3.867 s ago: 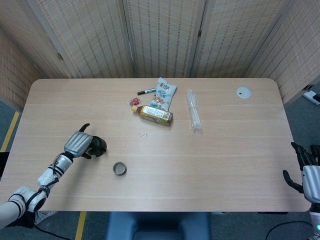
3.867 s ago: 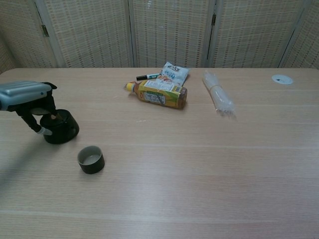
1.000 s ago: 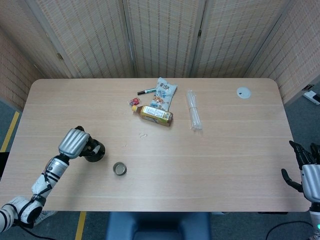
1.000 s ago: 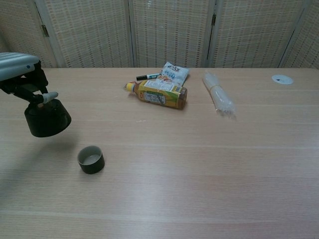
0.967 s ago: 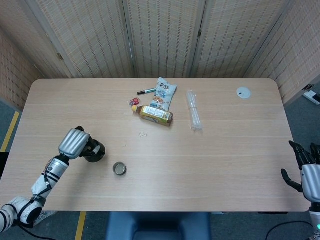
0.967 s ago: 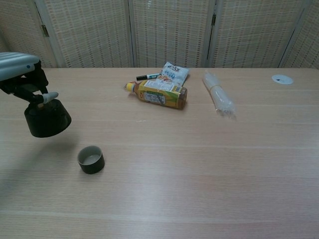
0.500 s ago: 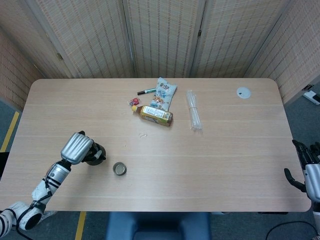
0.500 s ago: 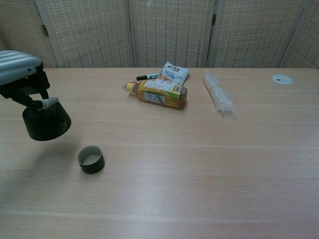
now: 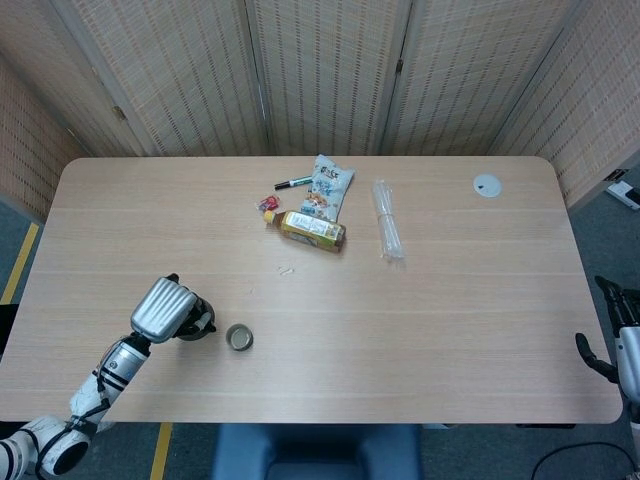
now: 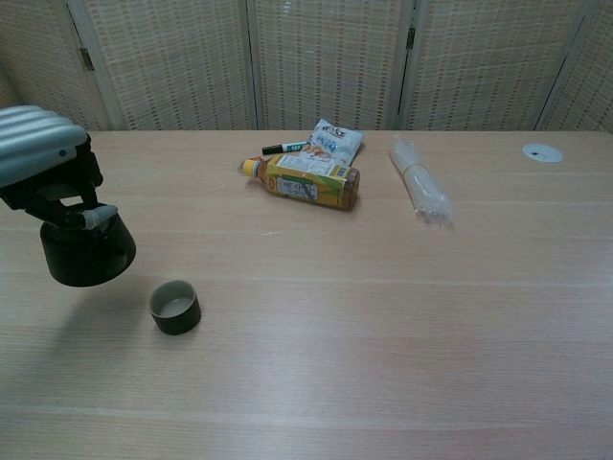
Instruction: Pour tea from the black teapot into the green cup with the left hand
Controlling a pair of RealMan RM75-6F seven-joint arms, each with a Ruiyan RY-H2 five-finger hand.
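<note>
**Teapot held aloft beside the green cup**

The left robot hand [image 10: 38,158] grips the black teapot [image 10: 86,251] from above, its fingers [image 10: 91,218] curled down around the top of the pot. In the chest view the teapot hangs clear of the counter [image 10: 383,316], its shadow falling on the wood below it, and it looks roughly upright (any slight tilt is hard to judge from here). In the head view the same hand [image 9: 167,309] covers most of the teapot [image 9: 195,327], so only a dark sliver shows at its right edge.

The green cup [image 10: 174,307] stands upright on the counter just to the right of the teapot and a little nearer the camera, close by but not touching it. Its pale inside is visible; whether it holds any liquid cannot be told.

The right robot hand [image 9: 622,345] shows only at the far right edge of the head view, off the counter's corner, with its dark fingers apart and nothing in them.

Further back on the counter lie a yellow drink bottle [image 10: 308,182] on its side, a snack packet [image 10: 334,140] and a black marker [image 10: 281,149] just behind it, a clear bundle of plastic [image 10: 418,188] to the right, and a small white disc [image 10: 542,151] near the far right corner.
</note>
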